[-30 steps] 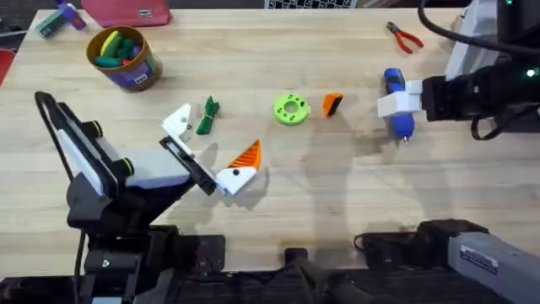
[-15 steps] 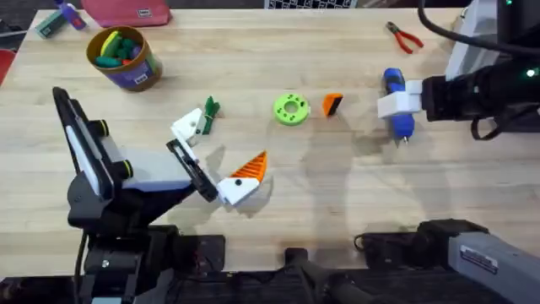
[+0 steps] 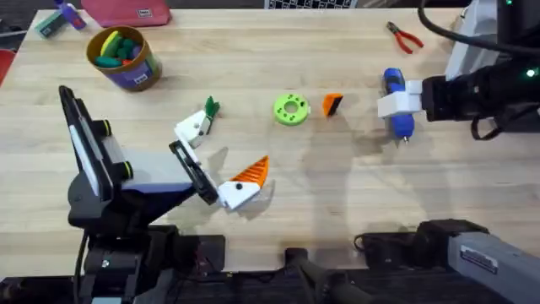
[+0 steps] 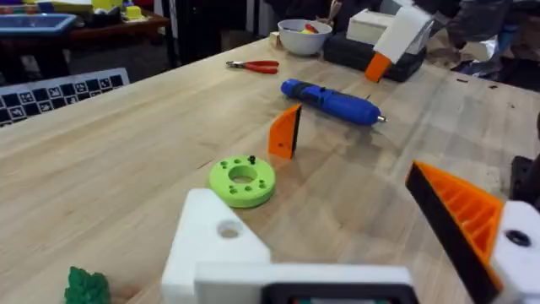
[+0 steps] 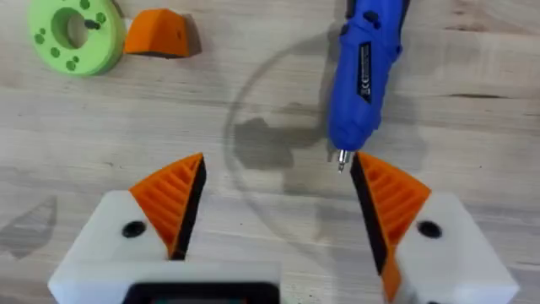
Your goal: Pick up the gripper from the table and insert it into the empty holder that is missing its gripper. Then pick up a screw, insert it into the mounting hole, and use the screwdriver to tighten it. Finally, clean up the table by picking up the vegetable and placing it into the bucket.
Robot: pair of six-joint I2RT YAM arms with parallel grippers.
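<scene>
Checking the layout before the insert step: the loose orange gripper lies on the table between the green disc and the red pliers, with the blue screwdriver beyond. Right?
Not quite. In the overhead view the gripper lies between the green disc and the screwdriver; the pliers are farther back, beyond the screwdriver.

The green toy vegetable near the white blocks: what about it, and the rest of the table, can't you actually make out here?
- vegetable: overhead, the holder covers its lower end; left wrist view's edge cuts it off.
- bucket: its toys are too small to identify overhead.
- green disc: whether a screw sits in it is too small to tell overhead.
- screwdriver: right wrist view's edge cuts off its rear.
</scene>
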